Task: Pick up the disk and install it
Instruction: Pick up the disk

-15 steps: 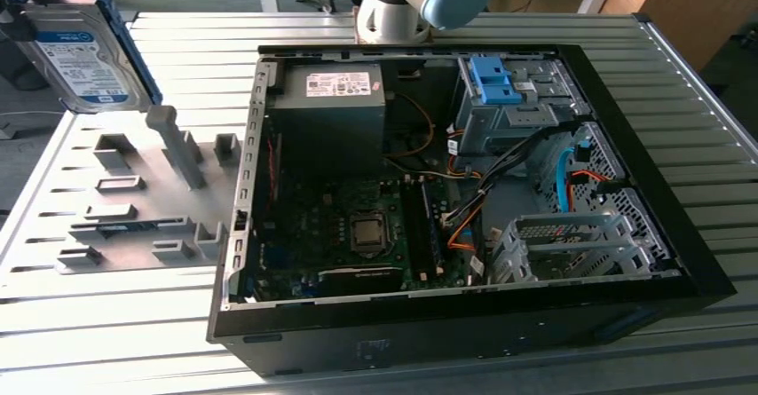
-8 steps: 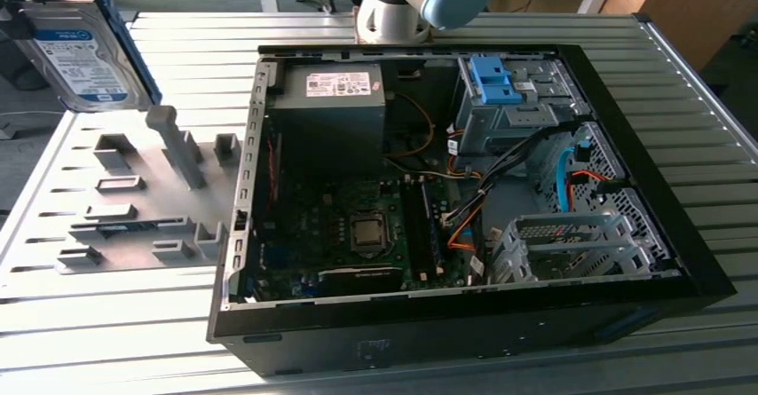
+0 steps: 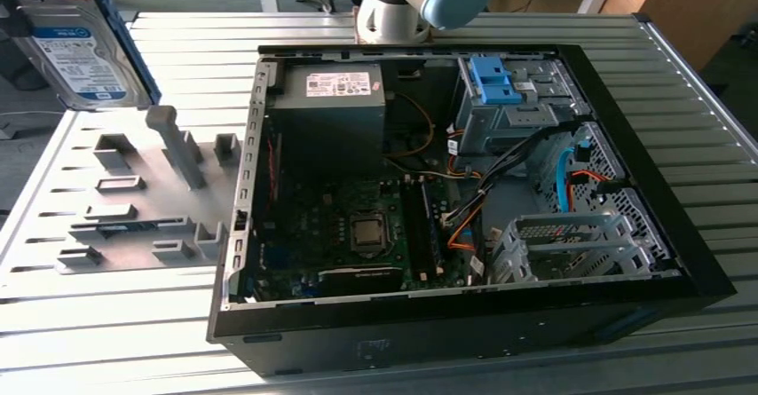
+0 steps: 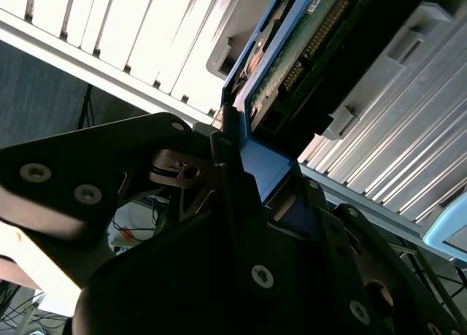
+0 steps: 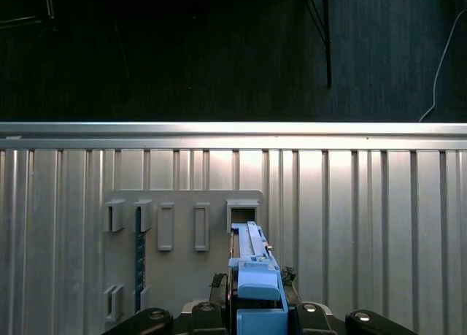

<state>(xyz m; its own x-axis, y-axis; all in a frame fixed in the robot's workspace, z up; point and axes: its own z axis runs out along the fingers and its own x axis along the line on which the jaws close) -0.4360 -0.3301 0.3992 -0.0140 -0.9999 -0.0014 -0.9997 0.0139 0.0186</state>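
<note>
In the exterior view the disk (image 3: 77, 49) is upright, label outward, above the grey slotted plate (image 3: 130, 226) that lies on the bench (image 3: 119, 342) near its edge at the exterior view's left, beside the open computer case (image 3: 663, 262). In the second wrist view the black end effector (image 4: 252, 167) is clamped on the disk's blue rail, with the green circuit board above it. In the first wrist view the disk, gripped at its blue rail, points toward a slot of the plate.
</note>
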